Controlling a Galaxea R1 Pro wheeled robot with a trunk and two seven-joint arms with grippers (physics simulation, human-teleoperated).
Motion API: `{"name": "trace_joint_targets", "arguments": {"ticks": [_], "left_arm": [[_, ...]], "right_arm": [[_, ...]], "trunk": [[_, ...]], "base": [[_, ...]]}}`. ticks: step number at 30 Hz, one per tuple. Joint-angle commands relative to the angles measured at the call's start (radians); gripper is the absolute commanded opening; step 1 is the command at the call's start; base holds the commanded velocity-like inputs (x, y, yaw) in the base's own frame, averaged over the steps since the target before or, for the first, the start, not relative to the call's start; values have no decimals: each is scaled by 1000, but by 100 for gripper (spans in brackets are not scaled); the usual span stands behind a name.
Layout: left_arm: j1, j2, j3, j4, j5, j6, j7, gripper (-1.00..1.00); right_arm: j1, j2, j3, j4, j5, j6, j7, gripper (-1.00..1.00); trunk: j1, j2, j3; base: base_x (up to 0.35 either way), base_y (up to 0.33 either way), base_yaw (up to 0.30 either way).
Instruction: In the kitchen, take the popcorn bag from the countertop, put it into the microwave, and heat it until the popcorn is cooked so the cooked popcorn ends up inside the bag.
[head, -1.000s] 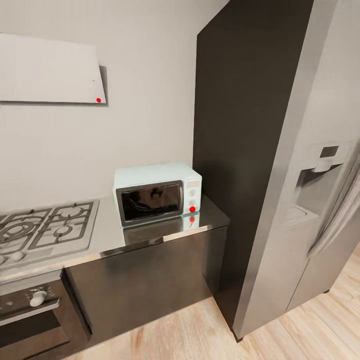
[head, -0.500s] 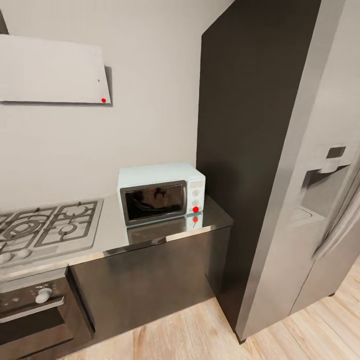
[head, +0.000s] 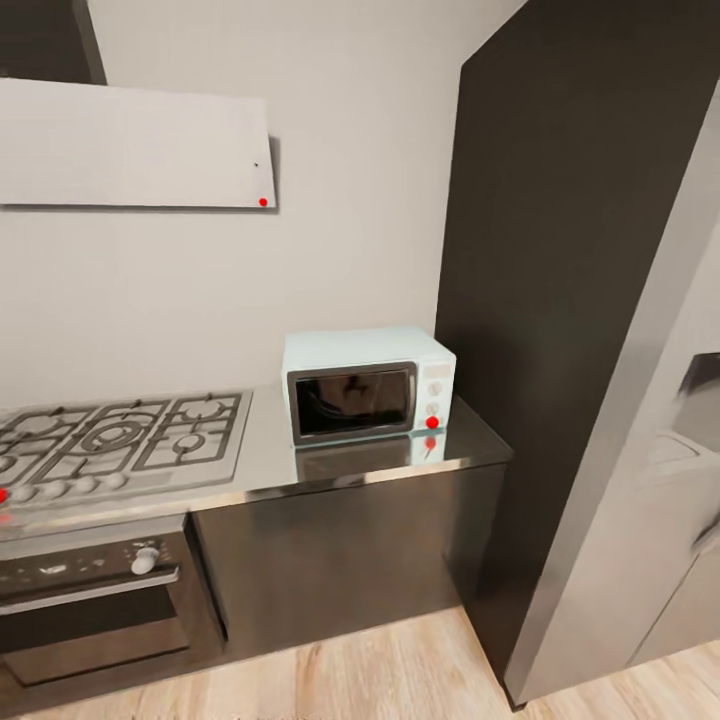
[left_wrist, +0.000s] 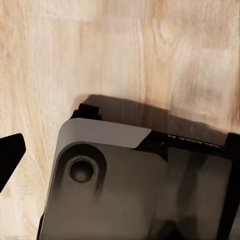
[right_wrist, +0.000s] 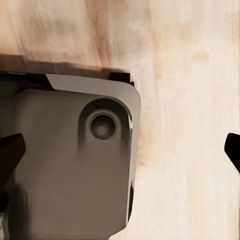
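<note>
The mint-blue microwave (head: 365, 385) stands with its dark glass door shut at the right end of the glossy grey countertop (head: 350, 465), against the wall. The popcorn bag and the popcorn are out of view. In the left wrist view my left gripper (left_wrist: 120, 160) hangs open over the wood floor, one dark fingertip (left_wrist: 10, 155) at the picture's edge. The right wrist view shows my right gripper (right_wrist: 120, 152) open, its fingertips (right_wrist: 10, 150) spread to both edges. Nothing is between the fingers of either one.
A steel gas hob (head: 120, 440) lies left of the microwave, a flat white hood (head: 130, 145) above it and a built-in oven (head: 95, 600) below. A tall steel fridge (head: 660, 500) with a dark side stands to the right. My grey base (right_wrist: 70, 165) shows under both grippers.
The whole head picture has shifted right, so the camera has turned left: more hob and hood show, less fridge. The microwave door stays shut.
</note>
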Motion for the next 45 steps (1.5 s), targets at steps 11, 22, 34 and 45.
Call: {"name": "trace_joint_targets", "arguments": {"ticks": [11,22,34,45], "left_arm": [[0,-3,-8,-1,11,-17,4,100],[-1,-3,-8,0,11,-21,4,100],[-1,-3,-8,-1,11,-20,4,100],[0,-3,-8,-1,11,-20,4,100]], "right_arm": [[-1,5,-6,3,42,-9,-10,100],[-1,5,-5,3,42,-8,-10,100],[-1,3,-4,2,42,-14,-16,100],[-1,3,-2,2,42,-10,-15,100]], "trunk": [[0,-1,-1],[0,-1,-1],[0,-1,-1],[0,-1,-1]], "base": [[0,0,270],[0,0,270],[0,0,85],[0,-168,0]]}}
